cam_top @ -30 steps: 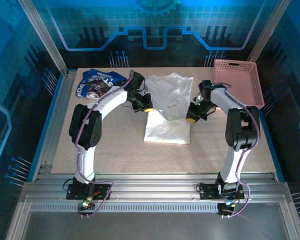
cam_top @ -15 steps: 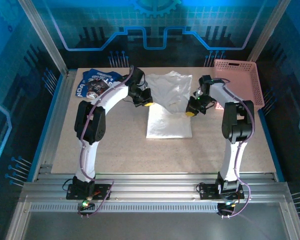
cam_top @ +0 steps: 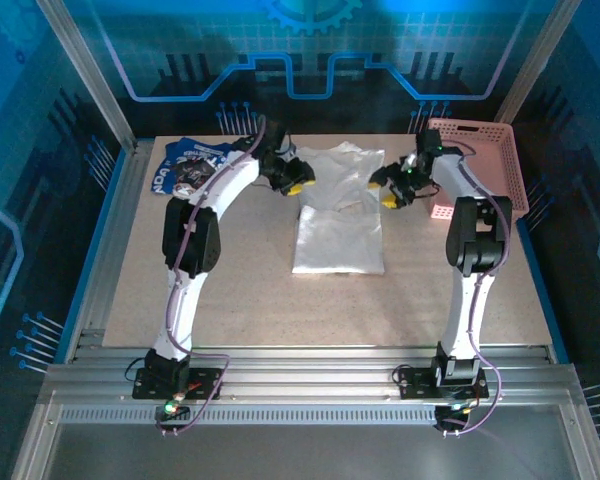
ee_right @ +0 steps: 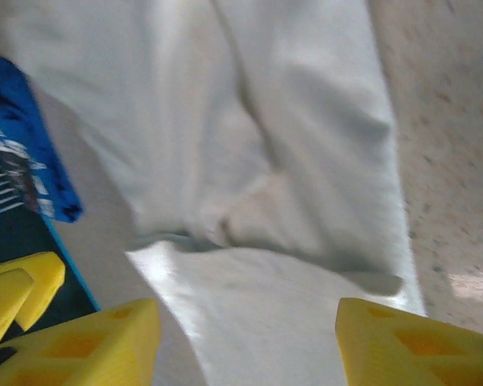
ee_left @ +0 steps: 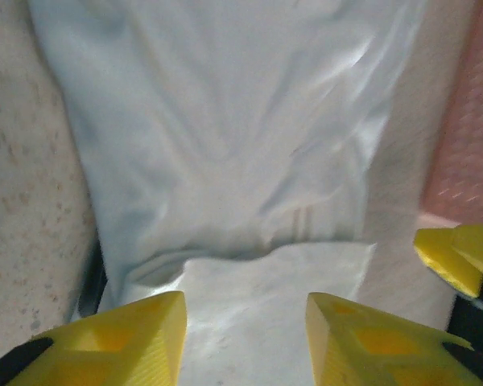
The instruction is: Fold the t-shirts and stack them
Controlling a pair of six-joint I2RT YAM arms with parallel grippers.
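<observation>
The white t-shirt [cam_top: 340, 240] lies mid-table, its lower part doubled over into a flat rectangle and its collar end [cam_top: 342, 165] spread toward the back. My left gripper [cam_top: 296, 186] hovers at the shirt's left edge, jaws open over the folded layer [ee_left: 266, 297], holding nothing. On the right edge my right gripper [cam_top: 390, 198] is also open, above the white cloth [ee_right: 306, 121]. The blue t-shirt [cam_top: 190, 168] lies crumpled at the back left, and its edge [ee_right: 20, 169] appears in the right wrist view.
A pink lattice basket [cam_top: 480, 165] stands at the back right corner, close to the right arm; its wall [ee_left: 467, 145] is in the left wrist view. Bare tabletop [cam_top: 240, 290] stretches in front of the white shirt.
Both grippers moved toward the back of the table with the white shirt's fold, then opened and let go of the cloth. The shirt's near edge sits slightly farther back.
</observation>
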